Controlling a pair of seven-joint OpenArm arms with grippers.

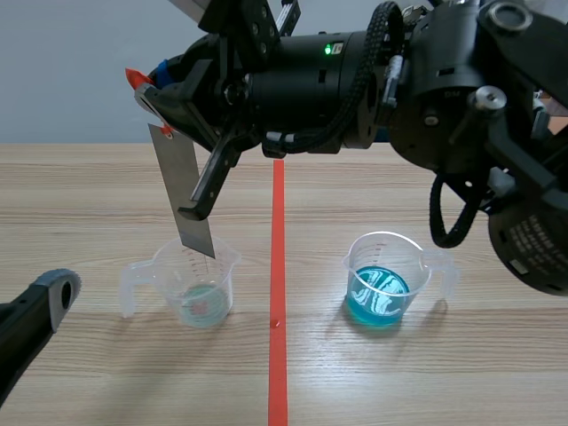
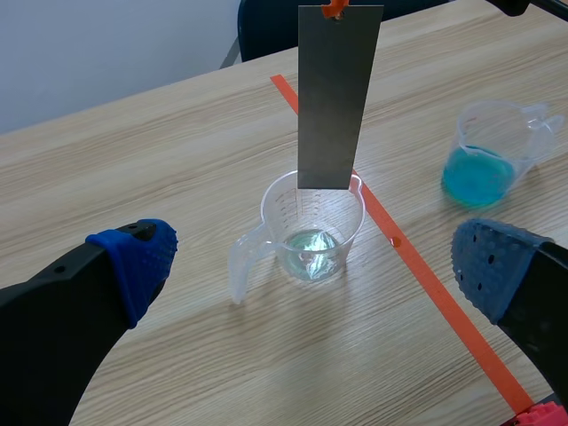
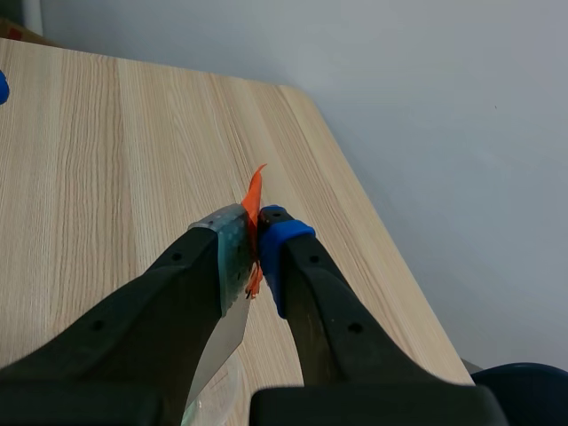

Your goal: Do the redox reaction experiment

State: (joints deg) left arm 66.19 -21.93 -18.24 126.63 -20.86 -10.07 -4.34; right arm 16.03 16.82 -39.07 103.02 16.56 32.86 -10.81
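Note:
A grey metal strip [image 1: 186, 191] [image 2: 337, 98] hangs upright, with an orange tab [image 1: 135, 78] at its upper end. My right gripper [image 1: 153, 89] [image 3: 256, 241], reaching across from the right, is shut on that upper end. The strip's lower edge is level with the rim of a clear beaker [image 1: 197, 280] [image 2: 312, 222] holding a little pale green liquid, and stays above the liquid. A second beaker [image 1: 386, 280] [image 2: 493, 151] with bright blue liquid stands right of the tape line. My left gripper [image 2: 315, 262] is open, raised and short of the pale beaker.
An orange-red tape line [image 1: 278, 293] runs between the two beakers, with a small drop on it. The right arm's body [image 1: 426, 80] spans the upper scene. A dark chair [image 2: 266, 22] stands beyond the table's far edge.

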